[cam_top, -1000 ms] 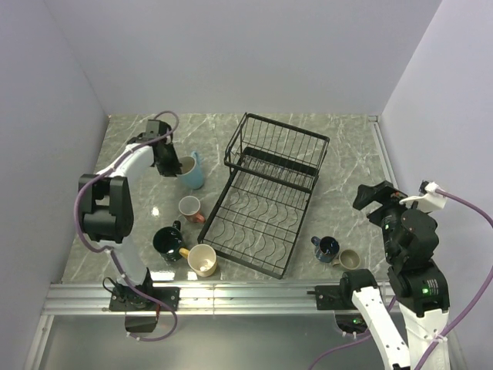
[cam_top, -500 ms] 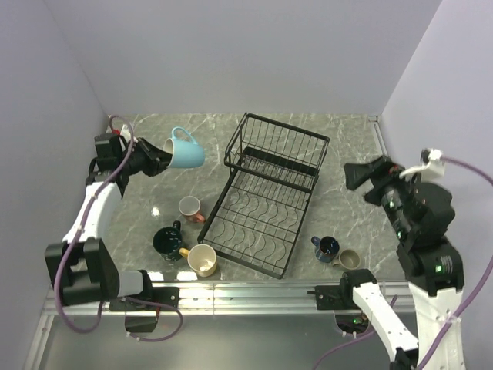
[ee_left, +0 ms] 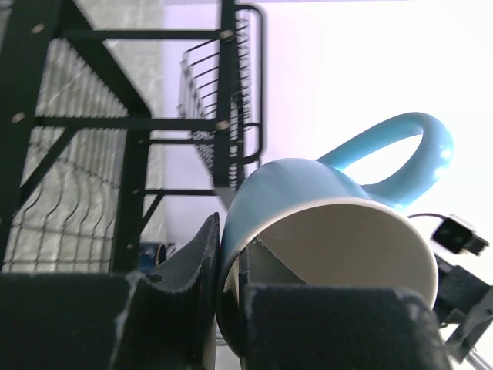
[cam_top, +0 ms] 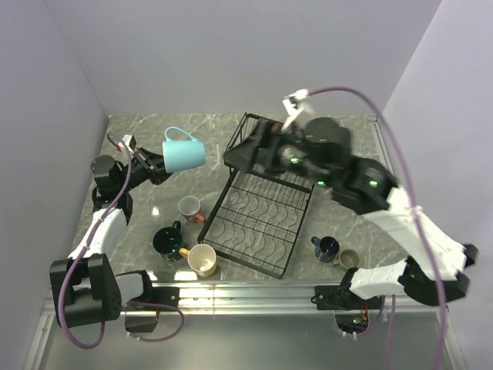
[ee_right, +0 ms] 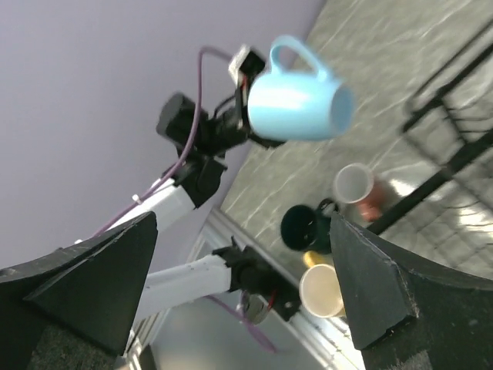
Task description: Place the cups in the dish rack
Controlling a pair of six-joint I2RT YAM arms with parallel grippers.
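My left gripper (cam_top: 156,166) is shut on the rim of the light blue cup (cam_top: 184,152), which hangs on its side in the air left of the dish rack (cam_top: 241,258). In the left wrist view one finger is inside the light blue cup (ee_left: 331,220) and the other outside, at my left gripper (ee_left: 229,270). My right gripper (cam_top: 240,154) hovers wide open over the rack's raised back section and holds nothing. Through the right gripper (ee_right: 243,220) I see the light blue cup (ee_right: 296,100). On the table are a pink cup (cam_top: 189,206), a dark teal cup (cam_top: 167,241), a yellow-cream cup (cam_top: 202,260), a navy cup (cam_top: 326,247) and a beige cup (cam_top: 348,259).
Walls close in the marble table on the left, back and right. An aluminium rail (cam_top: 246,293) runs along the near edge. The right arm's purple cable (cam_top: 400,166) arcs high over the rack's right side.
The left arm lifted the light blue cup off the table and turned it on its side. The right arm swung from the far right to above the rack's back section.
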